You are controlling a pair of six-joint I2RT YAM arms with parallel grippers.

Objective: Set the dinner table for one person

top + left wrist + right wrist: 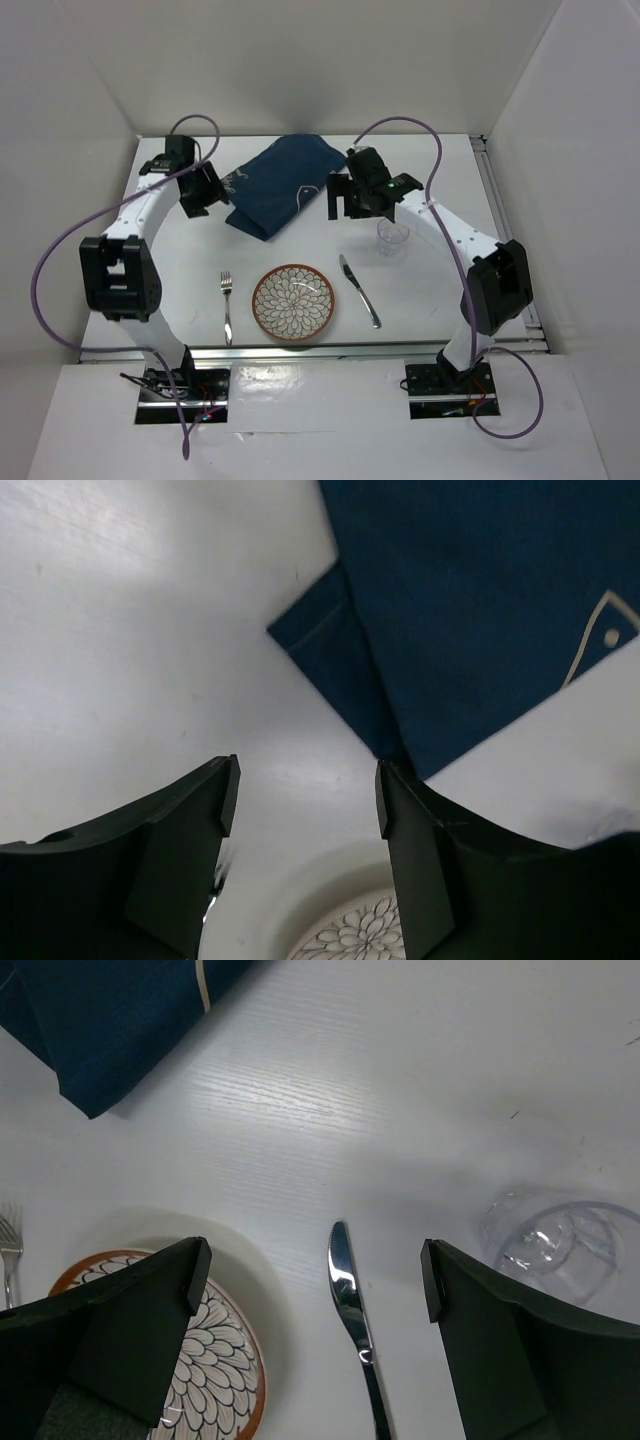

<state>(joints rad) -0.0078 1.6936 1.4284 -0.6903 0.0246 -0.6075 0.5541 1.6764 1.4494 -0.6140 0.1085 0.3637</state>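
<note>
from above, we see the dinner table (pixel 430 180) filling the booth floor, with the plate (pixel 294 302) near its 6 o'clock edge. the fork (pixel 227 305) is at the plate's 9, the knife (pixel 359 290) at its 3, the clear cup (pixel 392 237) at its 2 and the blue cloth (pixel 280 185) at its 12. in the left wrist view the left gripper (pixel 305 800) stands released, grasping nothing, over bare table with a cloth corner at 12. in the right wrist view the right gripper (pixel 315 1280) is spread wide and empty above the knife.

Fork (pixel 227 300), patterned plate (pixel 294 302), knife (pixel 359 291), clear cup (pixel 392 237), folded blue cloth (pixel 280 185)
</note>
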